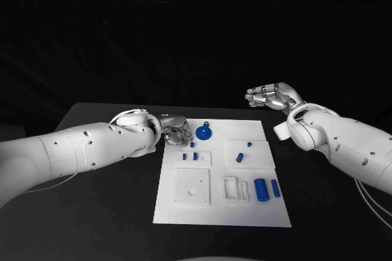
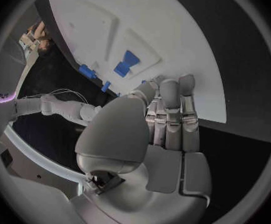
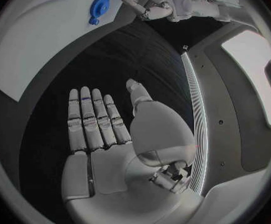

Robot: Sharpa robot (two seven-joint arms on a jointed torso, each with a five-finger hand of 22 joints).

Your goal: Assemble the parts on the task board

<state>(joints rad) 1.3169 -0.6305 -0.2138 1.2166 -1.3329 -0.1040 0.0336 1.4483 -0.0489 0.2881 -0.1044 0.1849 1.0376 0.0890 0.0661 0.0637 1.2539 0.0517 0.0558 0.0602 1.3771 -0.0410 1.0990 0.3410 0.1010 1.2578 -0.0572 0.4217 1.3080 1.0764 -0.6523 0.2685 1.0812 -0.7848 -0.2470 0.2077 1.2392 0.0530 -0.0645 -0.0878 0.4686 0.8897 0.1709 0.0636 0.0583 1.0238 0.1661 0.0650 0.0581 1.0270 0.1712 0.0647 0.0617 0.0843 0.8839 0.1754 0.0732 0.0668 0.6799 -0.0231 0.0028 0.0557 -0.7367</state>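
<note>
A: A black worktop (image 1: 98, 215) under a dark backdrop, with the white task board (image 1: 220, 213) lying in the middle. Where do the hands stand?

B: The left hand (image 1: 173, 132) sits at the board's far left corner, just beside the blue round part (image 1: 204, 131). Its fingers (image 2: 171, 109) lie pressed together and curl down towards the board; whether they pinch anything I cannot tell. The right hand (image 1: 269, 95) hangs in the air beyond the far right corner, well apart from the parts, with fingers (image 3: 93, 117) straight, side by side, holding nothing.

A: Which step, then?

B: Early, I judge. The parts are loose: small blue pieces (image 1: 194, 155) on the left-hand block, two blue pegs (image 1: 240, 157) on the right-hand block, two blue cylinders (image 1: 261, 189) at the near right. The next move seems a pick by the right hand, calling for a fine pinch.

A: Anything in the way?

B: The near left square plate (image 1: 192, 187) and white brackets (image 1: 234, 188) sit close to the cylinders; otherwise little crowds the left hand.
</note>
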